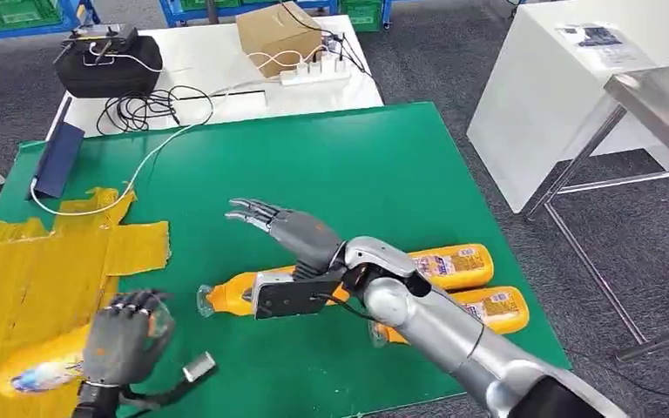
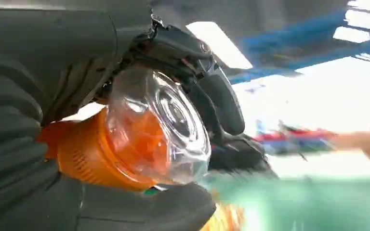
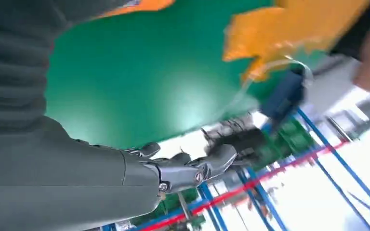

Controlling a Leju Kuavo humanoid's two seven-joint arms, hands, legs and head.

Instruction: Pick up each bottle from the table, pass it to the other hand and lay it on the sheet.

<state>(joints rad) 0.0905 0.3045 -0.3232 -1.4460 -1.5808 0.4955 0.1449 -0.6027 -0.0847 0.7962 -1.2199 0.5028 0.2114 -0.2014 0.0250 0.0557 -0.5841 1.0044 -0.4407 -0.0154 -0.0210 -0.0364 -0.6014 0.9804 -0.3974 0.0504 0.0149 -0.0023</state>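
Gripping an orange bottle [image 1: 48,370] near its clear cap, the robot's left hand [image 1: 126,335] holds it low over the yellow sheet [image 1: 48,270] at the near left corner of the green bench [image 1: 383,165]. The bottle's long axis runs roughly left to right across the head view, its labelled body toward the left edge and its cap end toward the hand. In the left wrist view the dark fingers [image 2: 212,96] and thick thumb wrap the ribbed orange neck just behind the clear cap [image 2: 168,120].

The right hand [image 1: 283,228] hovers above the middle of the bench with its fingers stretched out and apart, holding nothing, pointing toward the left. The right wrist view shows the same spread fingers [image 3: 207,166] over the green surface.

Three more orange bottles lie flat on the bench under and beside the right forearm. One bottle [image 1: 231,296] lies lengthwise left to right, its clear cap pointing left toward the sheet. A second bottle [image 1: 453,266] lies just behind the arm on the right, and a third bottle [image 1: 492,309] sits nearer the front edge, both roughly parallel to the first.

A blue flat case [image 1: 57,157] lies at the far left corner, with a white cable [image 1: 139,178] trailing beside it.
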